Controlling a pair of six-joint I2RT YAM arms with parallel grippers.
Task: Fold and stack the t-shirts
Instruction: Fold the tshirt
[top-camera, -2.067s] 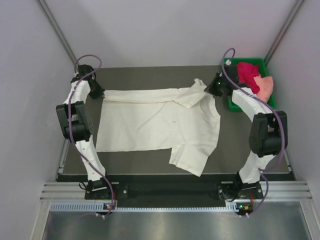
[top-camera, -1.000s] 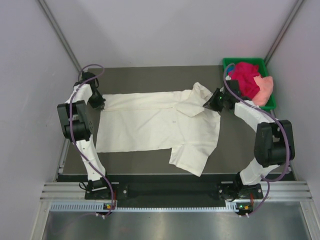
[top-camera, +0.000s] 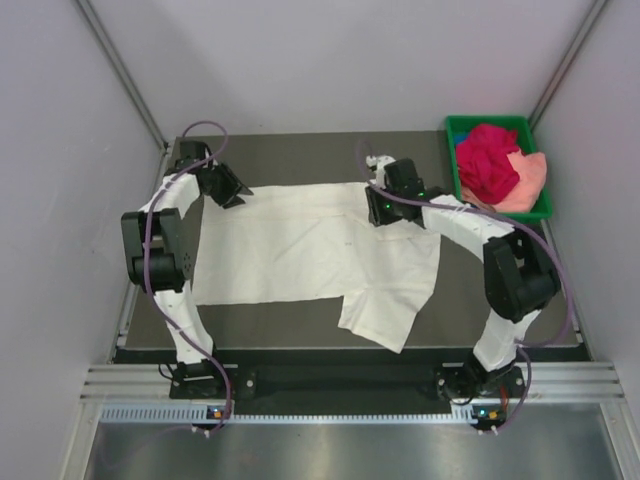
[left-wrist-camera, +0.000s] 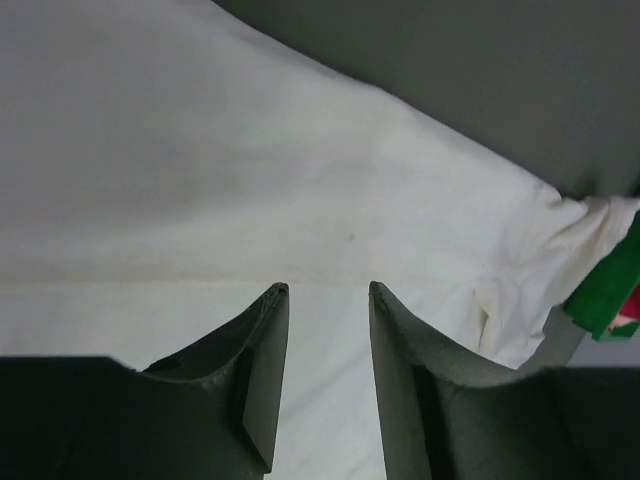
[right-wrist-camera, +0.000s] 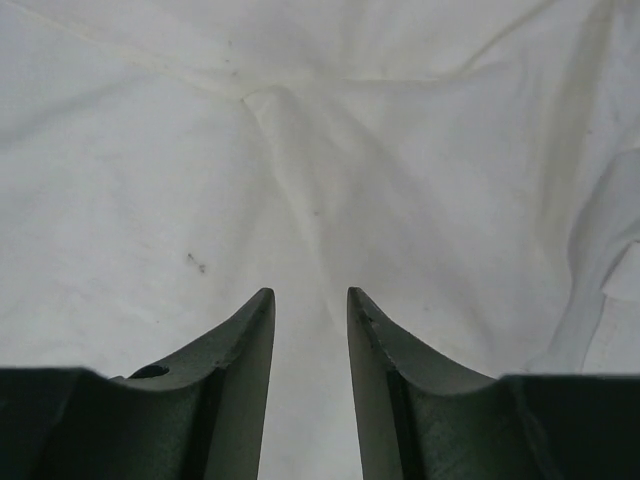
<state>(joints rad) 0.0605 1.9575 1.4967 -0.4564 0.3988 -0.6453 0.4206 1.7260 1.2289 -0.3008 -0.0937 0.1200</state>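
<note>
Your left gripper (left-wrist-camera: 325, 290) has its jaws partway open, with a clear gap and nothing pinched between them. It's over the far left corner of the cream-white t-shirt (top-camera: 300, 250), close to the table's (top-camera: 300, 148) far left corner. The left wrist view shows only flat cloth under the fingers (left-wrist-camera: 262, 340). You can't tell from it whether the tips actually touch the fabric.

The right gripper (right-wrist-camera: 308, 295) is the same: jaws partly apart with nothing in them. It sits over the shirt's far edge, a bit right of the table's middle. There's a soft ridge of wrinkled cloth running away from the gap, but the jaws aren't closed on it.

The shirt itself is spread across the middle of the table, starting near the left edge. One sleeve pokes out toward the near edge.

The green tray (top-camera: 457, 182) is in the far right corner. Inside it the magenta-red t-shirt (top-camera: 488, 160) is bunched up. The peach-pink t-shirt (top-camera: 527, 185) is beside it on the near right side, lapping over the rim.

From the top, the right gripper's body covers the cloth right under it. In the left wrist view the tray is only a green sliver at the right edge.
</note>
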